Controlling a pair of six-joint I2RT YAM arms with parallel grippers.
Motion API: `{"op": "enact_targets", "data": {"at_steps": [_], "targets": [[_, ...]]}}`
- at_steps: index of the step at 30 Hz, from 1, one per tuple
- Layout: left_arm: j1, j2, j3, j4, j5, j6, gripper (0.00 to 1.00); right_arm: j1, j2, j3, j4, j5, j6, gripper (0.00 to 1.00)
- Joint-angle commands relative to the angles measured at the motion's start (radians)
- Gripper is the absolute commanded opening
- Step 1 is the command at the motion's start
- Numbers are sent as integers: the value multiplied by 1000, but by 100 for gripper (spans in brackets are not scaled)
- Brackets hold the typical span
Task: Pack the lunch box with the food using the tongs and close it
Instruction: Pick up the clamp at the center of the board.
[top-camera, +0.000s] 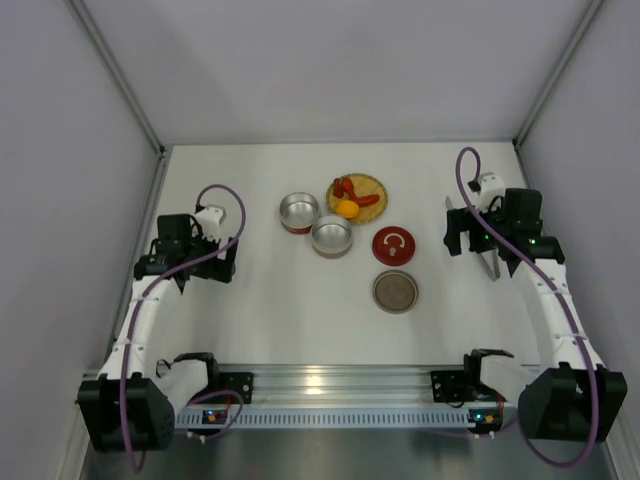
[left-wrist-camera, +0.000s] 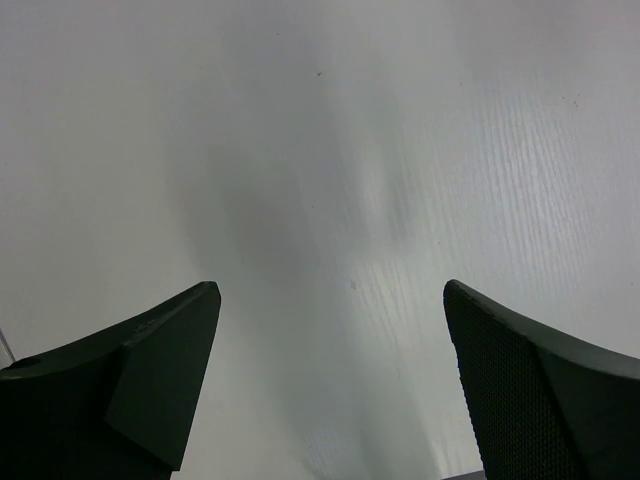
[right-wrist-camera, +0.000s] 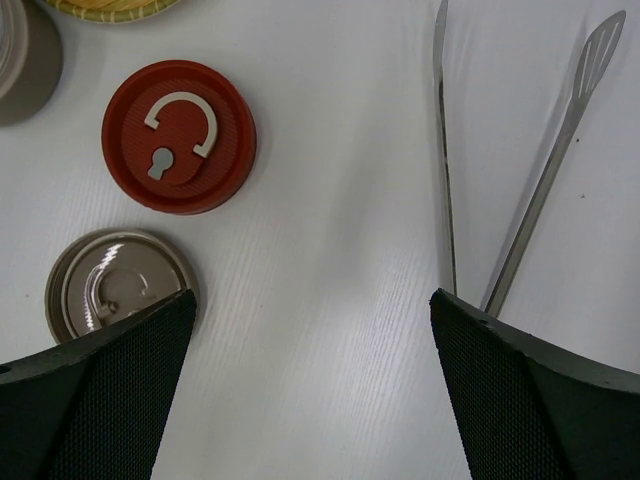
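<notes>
Saw right end effector (right-wrist-camera: 311, 295) wide open, empty, over tongs (right-wrist-camera: 598, 48) right of red lid (right-wrist-camera: 178, 137); needed centring across both arms.

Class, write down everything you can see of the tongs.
The tongs are slim, shiny silver metal: two long thin arms spread in a narrow V, one ending in a slotted flat tip. They lie flat on the white table, unheld. Their narrow end disappears behind a finger of the open right gripper.
</notes>
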Motion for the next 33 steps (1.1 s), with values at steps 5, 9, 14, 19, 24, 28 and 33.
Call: {"op": "enact_targets", "data": {"at_steps": [5, 9, 14, 19, 24, 28, 33], "targets": [[-3, -23, 40, -6, 50, 2, 98, -28, 22, 25, -34, 18, -10, 99], [-2, -10, 44, -13, 58, 5, 98, -59, 89, 30, -46, 87, -31, 99], [-3, -7, 49, -22, 73, 8, 98, -172, 198, 88, -98, 136, -71, 99], [-3, 2, 54, -25, 95, 11, 98, -237, 309, 147, -158, 190, -126, 99], [-3, 17, 57, -25, 98, 11, 98, -249, 402, 176, -167, 184, -162, 99], [-3, 32, 63, -22, 107, 8, 98, -249, 457, 180, -138, 171, -154, 99], [-3, 69, 81, -39, 145, 0, 98, -234, 529, 179, -71, 185, -133, 99]]}}
